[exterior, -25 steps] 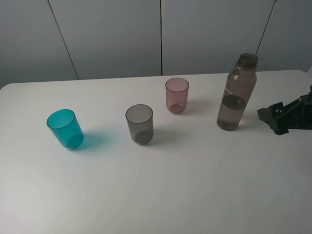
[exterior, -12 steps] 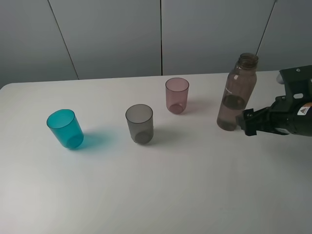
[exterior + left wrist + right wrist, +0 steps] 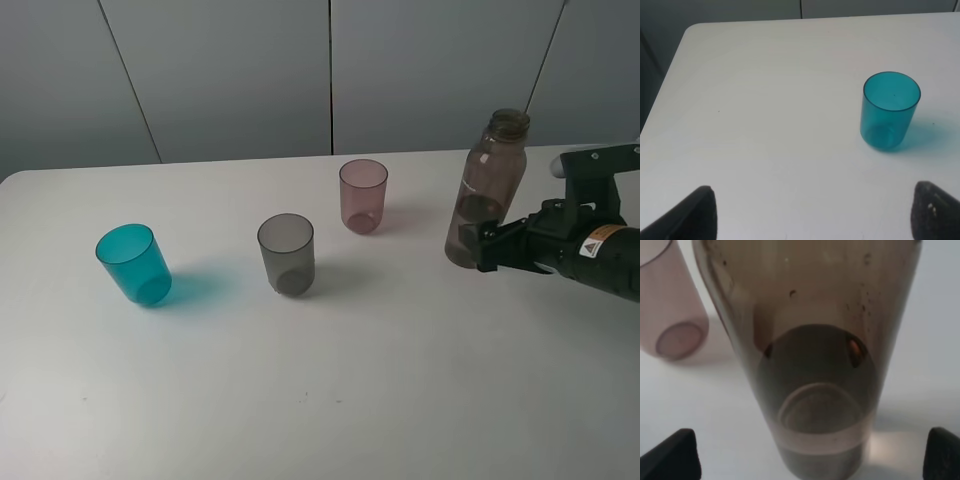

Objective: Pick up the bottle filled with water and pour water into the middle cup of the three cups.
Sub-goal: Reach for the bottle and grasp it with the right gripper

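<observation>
Nearest, and furthest from the bottle (image 3: 490, 190): left gripper (image 3: 815, 214), shown in its own wrist view only as two dark finger tips cut off by the picture's edge. Spread wide, nothing between but bare white table (image 3: 350, 400). Out of the high view altogether.

Beyond those tips, teal cup (image 3: 134, 264): upright, the cup furthest from the bottle.

Next toward the bottle, middle cup (image 3: 287, 253): smoky grey, upright, well apart from the bottle, nothing in the way between them.

Right gripper (image 3: 480, 246): right at the bottle's lower part, covering a bit of that side in the high view. Jaws spread wide, bottle standing between the two tips in the right wrist view. No touch visible on either side, nothing gripped. Right arm (image 3: 590, 245) cut off by the picture's edge, behind the gripper on the side away from the cups.

Bottle itself: upright on the table, no cap, brownish and see-through, water only in the lower part. Neck and top cut off in the right wrist view, glass blurred at close range, some drops inside.

Pink cup (image 3: 362, 195): upright, the cup closest to the bottle but clearly apart from it, slightly further back than the grey one.

Furthest, behind the bottle: grey wall panels (image 3: 230, 70) past the table's back edge.
</observation>
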`<state>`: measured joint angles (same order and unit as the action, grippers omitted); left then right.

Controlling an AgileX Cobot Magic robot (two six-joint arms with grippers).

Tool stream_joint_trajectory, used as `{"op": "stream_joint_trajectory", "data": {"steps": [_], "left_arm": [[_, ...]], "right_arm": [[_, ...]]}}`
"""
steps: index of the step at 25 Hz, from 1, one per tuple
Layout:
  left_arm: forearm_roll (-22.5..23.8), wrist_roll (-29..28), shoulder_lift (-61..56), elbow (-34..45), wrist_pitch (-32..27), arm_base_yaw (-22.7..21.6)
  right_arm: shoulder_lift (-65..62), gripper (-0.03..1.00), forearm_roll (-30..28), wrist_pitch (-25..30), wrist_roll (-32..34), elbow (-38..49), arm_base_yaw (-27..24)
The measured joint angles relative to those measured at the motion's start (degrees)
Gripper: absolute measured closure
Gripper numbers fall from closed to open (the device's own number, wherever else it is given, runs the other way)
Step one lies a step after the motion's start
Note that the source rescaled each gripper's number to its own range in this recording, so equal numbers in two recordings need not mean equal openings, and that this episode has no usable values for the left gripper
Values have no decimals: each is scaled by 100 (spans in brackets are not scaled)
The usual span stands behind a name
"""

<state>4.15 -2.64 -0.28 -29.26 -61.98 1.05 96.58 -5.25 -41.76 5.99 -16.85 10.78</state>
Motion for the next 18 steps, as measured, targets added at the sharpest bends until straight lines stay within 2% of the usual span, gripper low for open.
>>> {"op": "stream_joint_trajectory", "data": {"steps": [8, 18], "left_arm": [[0, 0, 0, 0, 0, 0], [0, 0, 0, 0, 0, 0]], "right_arm": [[509, 8, 178, -1090, -150, 21, 0], [901, 8, 189, -1666, -355, -86, 0]]}}
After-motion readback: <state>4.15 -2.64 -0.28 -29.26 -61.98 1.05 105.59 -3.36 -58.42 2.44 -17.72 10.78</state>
